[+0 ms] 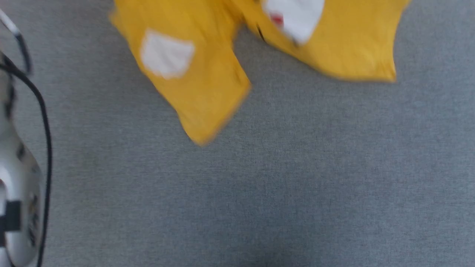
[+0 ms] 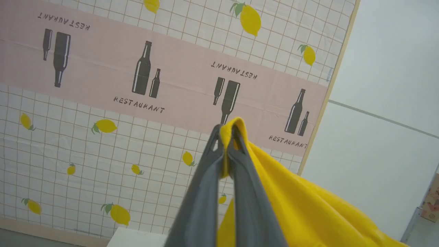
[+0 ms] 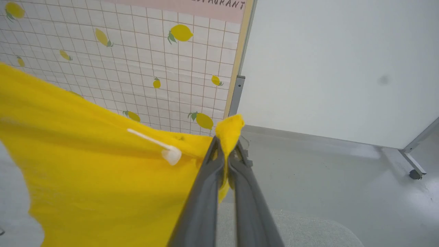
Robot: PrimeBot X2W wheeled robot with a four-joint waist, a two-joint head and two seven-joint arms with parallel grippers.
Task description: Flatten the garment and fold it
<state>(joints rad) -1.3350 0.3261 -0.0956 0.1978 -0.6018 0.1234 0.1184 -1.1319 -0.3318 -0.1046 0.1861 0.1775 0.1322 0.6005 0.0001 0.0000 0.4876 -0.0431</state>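
The yellow T-shirt (image 1: 207,74) hangs down from the top of the head view above the grey table (image 1: 259,185), blurred, with a white sleeve patch (image 1: 166,55) and part of the white and red print (image 1: 293,16) showing. In the left wrist view my left gripper (image 2: 226,135) is shut on a pinch of the yellow T-shirt (image 2: 295,206), which drapes away to the lower right. My right gripper (image 3: 227,142) is shut on another edge of the T-shirt (image 3: 85,178), which spreads to the left with a white tag (image 3: 169,153) on it.
A pale forearm (image 1: 16,207) with a black cable (image 1: 46,148) stands at the left edge of the head view. Behind the table, a lemon and bottle patterned screen (image 2: 137,85) and a white wall panel (image 3: 336,61) stand on a grey floor (image 3: 325,185).
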